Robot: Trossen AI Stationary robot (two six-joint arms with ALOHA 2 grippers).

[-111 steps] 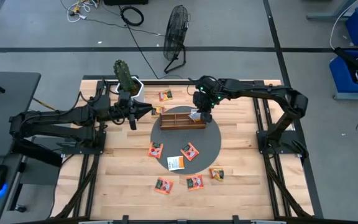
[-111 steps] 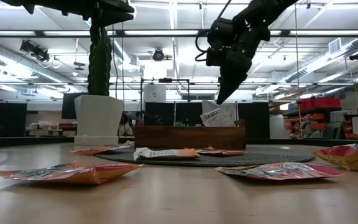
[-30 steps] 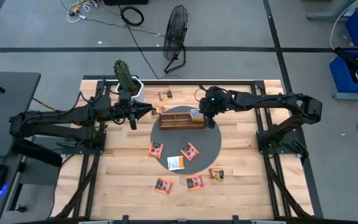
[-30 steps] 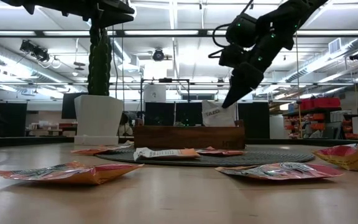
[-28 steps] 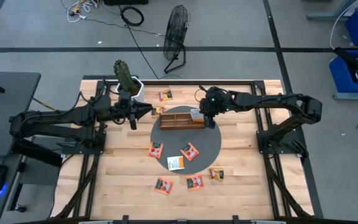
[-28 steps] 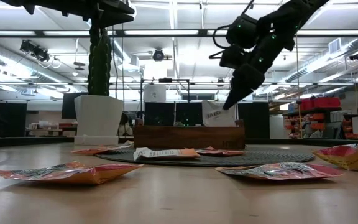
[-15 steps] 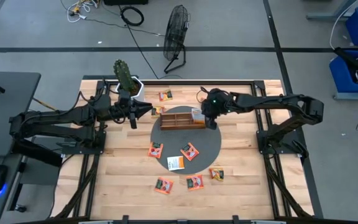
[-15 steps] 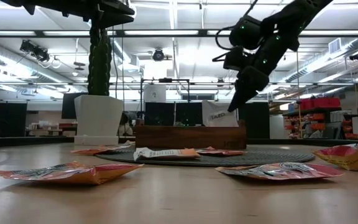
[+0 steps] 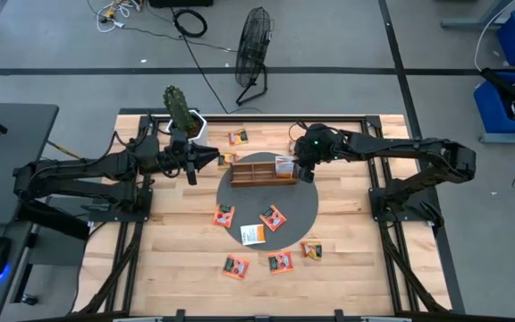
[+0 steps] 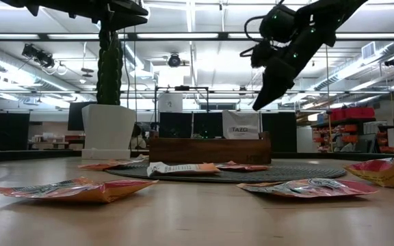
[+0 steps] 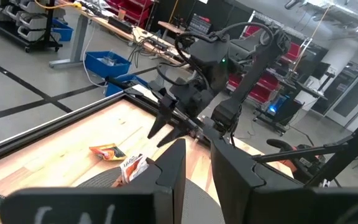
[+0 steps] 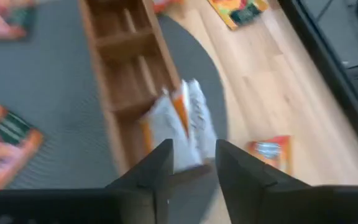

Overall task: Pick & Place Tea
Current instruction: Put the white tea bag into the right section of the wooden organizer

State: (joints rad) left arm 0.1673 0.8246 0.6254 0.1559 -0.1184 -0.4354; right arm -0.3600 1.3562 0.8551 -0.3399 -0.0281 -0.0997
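The brown wooden tray [image 9: 262, 170] sits on a round grey mat. White sachets [image 9: 283, 165] stand upright in its right-end compartment and also show in the low view [image 10: 240, 130] and the right wrist view [image 12: 182, 124]. Several orange-red sachets and one white sachet [image 9: 253, 234] lie flat on the mat and the table's near half. Another orange-red sachet [image 9: 238, 137] lies behind the tray. My right gripper [image 9: 300, 174] hangs open above the tray's right end [image 10: 258, 104], clear of the sachets [image 12: 192, 162]. My left gripper [image 9: 215, 158] waits open by the tray's left end [image 11: 197, 168].
A cactus in a white pot [image 9: 179, 112] stands at the table's far left, just behind my left arm. The grey mat [image 9: 304, 210] lies under the tray. Bare wood shows along the table's right side and near edge. A fan stands on the floor beyond the far edge.
My right gripper has shifted only slightly toward the table's right edge, still close above the top of the white sachet. The sachet, leaning a second ago, now stands straight in the tray's right-end compartment.
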